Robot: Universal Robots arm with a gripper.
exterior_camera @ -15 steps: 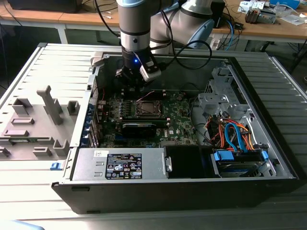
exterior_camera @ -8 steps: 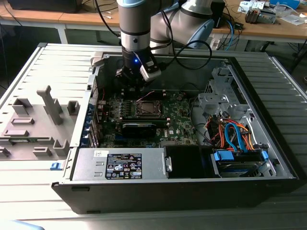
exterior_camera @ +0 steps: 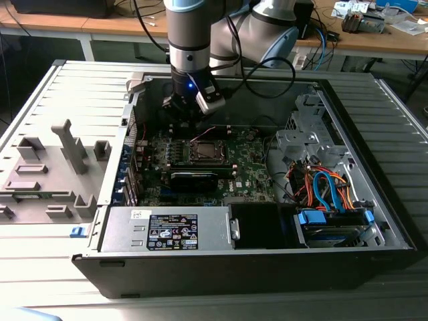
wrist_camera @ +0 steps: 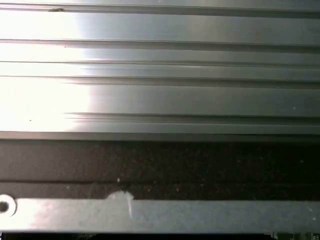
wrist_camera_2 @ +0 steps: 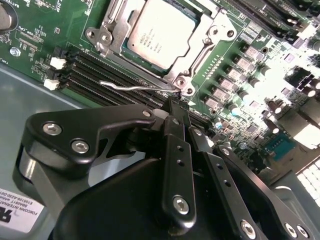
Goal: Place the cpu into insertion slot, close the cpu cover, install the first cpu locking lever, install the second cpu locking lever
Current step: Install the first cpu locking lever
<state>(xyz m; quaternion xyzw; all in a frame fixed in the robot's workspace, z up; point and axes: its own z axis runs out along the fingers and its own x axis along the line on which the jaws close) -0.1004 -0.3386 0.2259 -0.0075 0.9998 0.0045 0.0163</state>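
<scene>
The cpu [wrist_camera_2: 161,33] lies flat in the insertion slot [exterior_camera: 204,151], its silvery top showing. The cpu cover [wrist_camera_2: 202,44] is down around it as a metal frame. A thin wire locking lever [wrist_camera_2: 131,86] runs along the socket's side, next to the black memory slots. My gripper [wrist_camera_2: 175,104] has its black fingers [wrist_camera_2: 176,150] closed together, and the tips sit at the lever's end by the socket's corner screw. In the exterior view, my gripper [exterior_camera: 188,116] hangs inside the open computer case, just behind the socket.
The green motherboard [exterior_camera: 251,167] fills the case floor, with a black block [exterior_camera: 194,178] in front of the socket. A power supply [exterior_camera: 170,231] stands at the front. Drive bays and coloured cables [exterior_camera: 328,190] crowd the exterior view's right. A ribbed grey panel [wrist_camera: 160,75] surrounds the case.
</scene>
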